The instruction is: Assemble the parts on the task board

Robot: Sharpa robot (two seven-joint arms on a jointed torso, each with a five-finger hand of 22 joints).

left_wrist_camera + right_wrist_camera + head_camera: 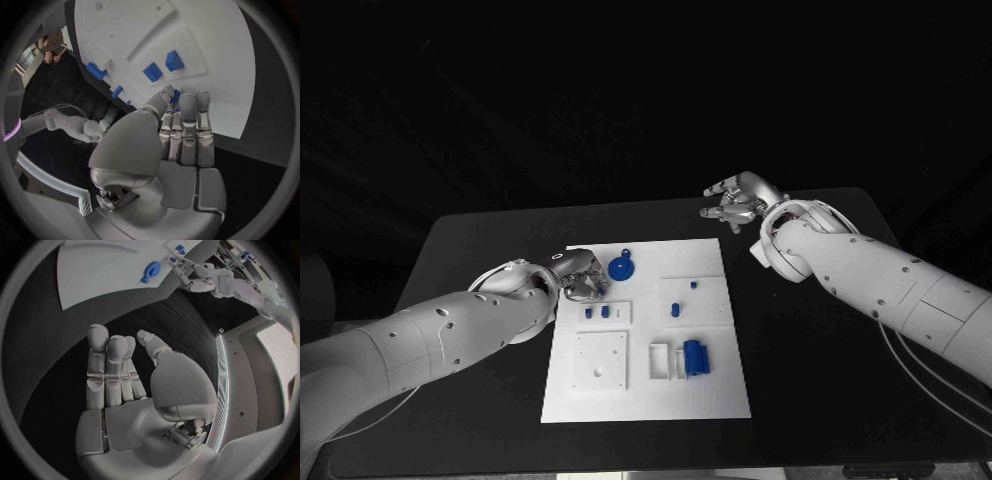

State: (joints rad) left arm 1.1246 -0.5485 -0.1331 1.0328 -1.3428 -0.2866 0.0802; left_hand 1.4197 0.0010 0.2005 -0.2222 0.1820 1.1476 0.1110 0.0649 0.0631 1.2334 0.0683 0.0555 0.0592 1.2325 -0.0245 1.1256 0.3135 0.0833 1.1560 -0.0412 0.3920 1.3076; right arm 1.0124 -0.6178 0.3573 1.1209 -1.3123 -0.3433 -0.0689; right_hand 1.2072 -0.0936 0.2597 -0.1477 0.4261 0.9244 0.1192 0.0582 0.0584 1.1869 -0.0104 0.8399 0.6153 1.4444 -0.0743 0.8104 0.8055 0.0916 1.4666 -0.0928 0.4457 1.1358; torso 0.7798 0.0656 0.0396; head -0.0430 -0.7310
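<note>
White board point(646, 395): left hand point(577, 284) pinches a blue part point(175, 95), seen at its wrist; right hand point(740, 200), fingers together, holds nothing far right.

Task board point(646, 400) sits mid-desk point(488, 235); left hand point(578, 285) over its far-left corner, right hand point(737, 203) beyond its far-right corner (well off it).

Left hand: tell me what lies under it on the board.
The left hand hovers over the task board's left edge, beside the round blue part. Its fingertips hide a small blue piece; whether they pinch it cannot be told.
</note>
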